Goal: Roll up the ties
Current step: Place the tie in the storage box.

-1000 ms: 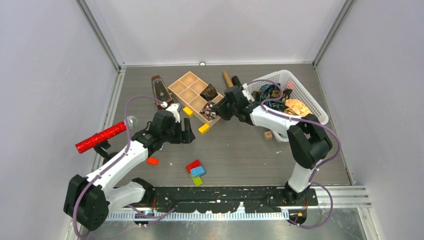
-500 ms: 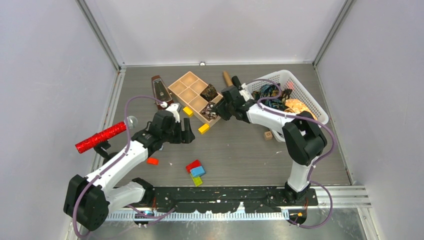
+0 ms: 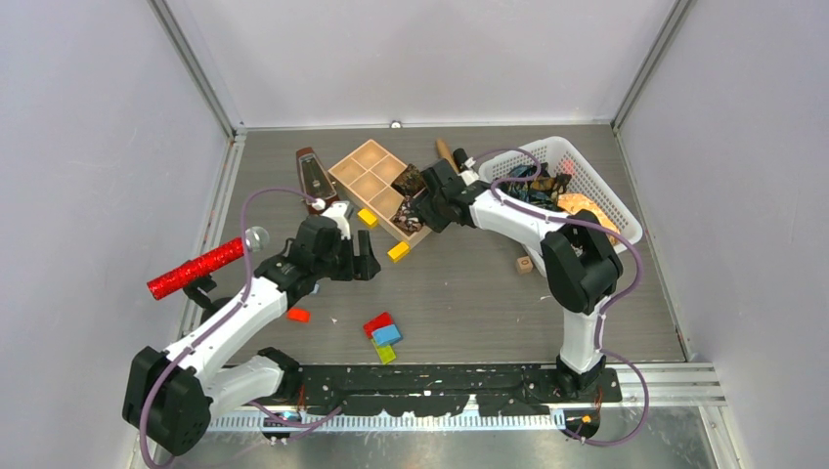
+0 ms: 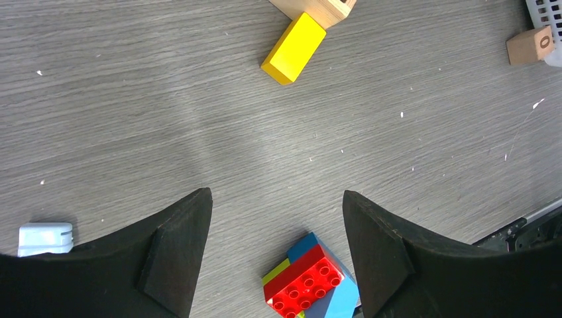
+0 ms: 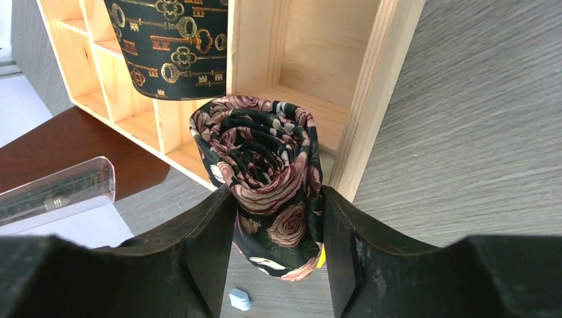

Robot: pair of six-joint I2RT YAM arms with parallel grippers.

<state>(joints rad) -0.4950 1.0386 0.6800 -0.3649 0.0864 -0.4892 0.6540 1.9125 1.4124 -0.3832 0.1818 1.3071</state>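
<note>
Table (image 3: 469, 283): grey wood-grain top under the wooden tray and everything else.
Basket (image 3: 598, 188): white plastic, right of the tray and near it; loose ties (image 3: 533, 186) lie bunched inside, dark blue-teal with a golden-orange one.
Wooden tray (image 5: 318, 53): pale box with square compartments, set at an angle; it is the landmark here.
Right gripper (image 5: 277, 199): at the tray's near corner, with its fingers opening on either side of a rolled tie.
Left gripper (image 4: 275, 199): to the near left of the tray, fingers spread wide over bare table, holding nothing.
Red microphone (image 3: 197, 267): glittery, well to the left of the tray.
Rolled tie (image 5: 272, 175): black with pink roses, a tight coil touching the tray's corner wall; I cannot tell whether it sits inside the end compartment.
Key-print tie (image 5: 172, 46): dark with gold keys, in the tray compartment behind the roll.
Bricks (image 4: 308, 281): a red, blue and green cluster, well to the near side of the tray.
Yellow block (image 4: 293, 48): just beside the tray's near corner.
</note>
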